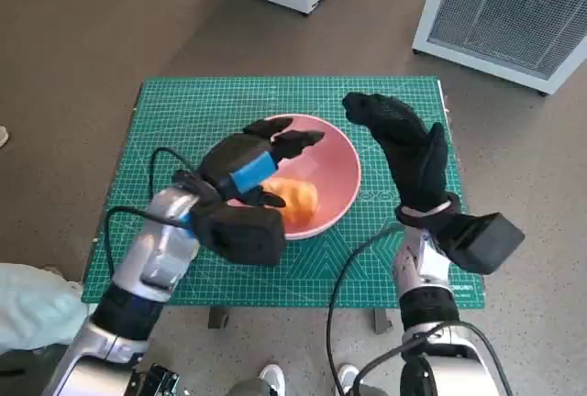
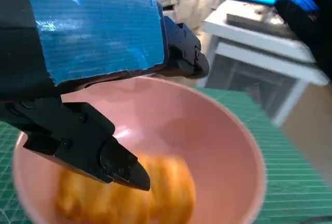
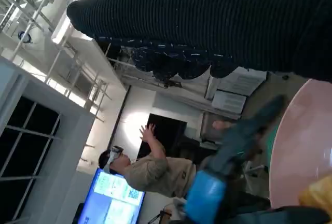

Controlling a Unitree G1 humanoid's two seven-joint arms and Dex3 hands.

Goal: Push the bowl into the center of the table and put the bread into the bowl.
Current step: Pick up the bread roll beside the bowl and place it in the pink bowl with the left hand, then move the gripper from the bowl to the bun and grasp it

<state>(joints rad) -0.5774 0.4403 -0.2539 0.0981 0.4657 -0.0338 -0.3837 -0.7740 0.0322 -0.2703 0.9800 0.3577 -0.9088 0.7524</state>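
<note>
The bread (image 1: 295, 200) lies in the bowl (image 1: 339, 171) at the tabletop's (image 1: 183, 112) centre. The left hand (image 1: 261, 153) hovers over it, fingers spread, empty; the right hand (image 1: 404, 139), at 3 o'clock, is empty too.

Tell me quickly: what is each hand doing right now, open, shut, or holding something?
Left hand: open above the pink bowl, holding nothing; the bread lies in the bowl.
Right hand: raised beside the bowl, empty, fingers apart.

One bowl (image 1: 335, 171), one bread (image 1: 295, 199), one green mat (image 1: 183, 112), two hands.
</note>
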